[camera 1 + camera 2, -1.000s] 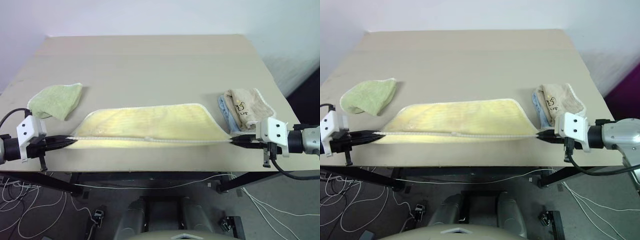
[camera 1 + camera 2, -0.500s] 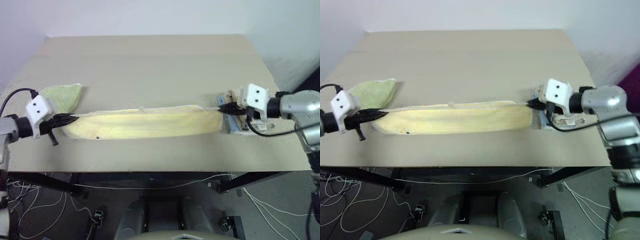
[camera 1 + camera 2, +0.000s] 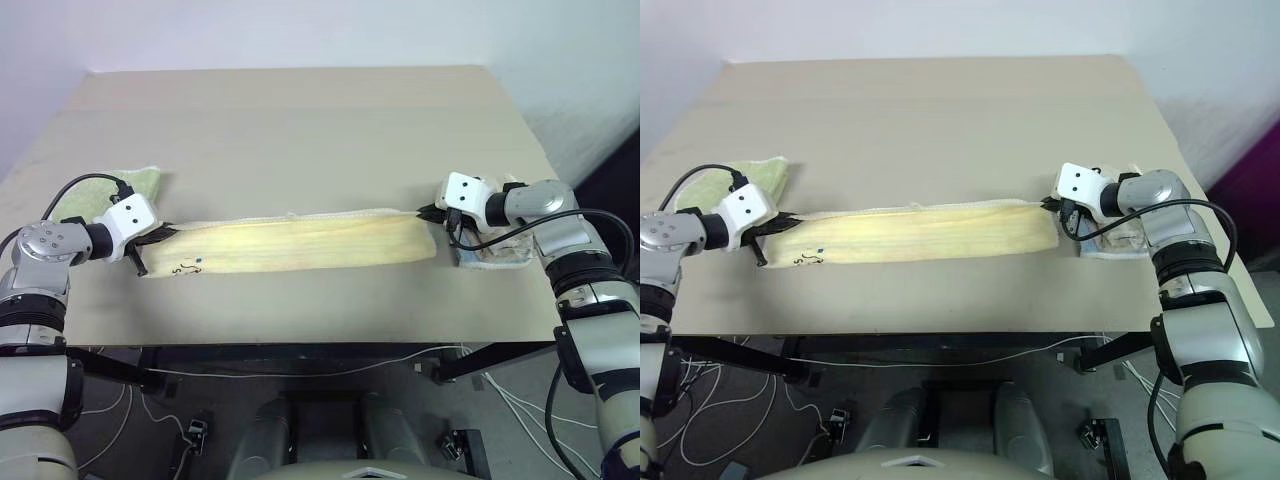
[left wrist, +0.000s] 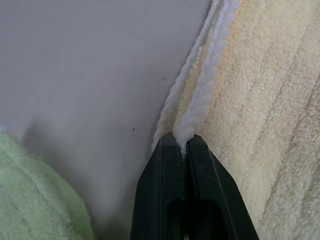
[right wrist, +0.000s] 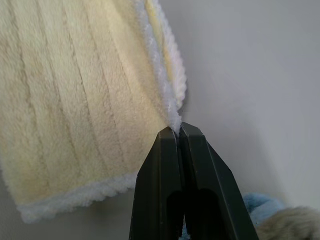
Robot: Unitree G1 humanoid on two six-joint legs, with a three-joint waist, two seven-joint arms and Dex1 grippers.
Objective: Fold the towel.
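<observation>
One towel, pale yellow terry with ribbed pile and a whitish stitched hem, folded lengthwise into a long narrow band. It lies flat across the worktop, parallel to the near edge and closer to it than to the far edge. Small dark printed mark near its left end (upper layer, facing up).

Two tools. Left tool has its fingers pressed together, pinching the towel's white hem at the left end. Right tool is likewise pinched tight on the hem corner at the right end. Towel stretched straight between them.

One light green cloth sits by the worktop's left edge, just behind the left tool. One small stack of folded cloths near the right edge (beige on top, pale blue under), partly hidden by the right arm.
</observation>
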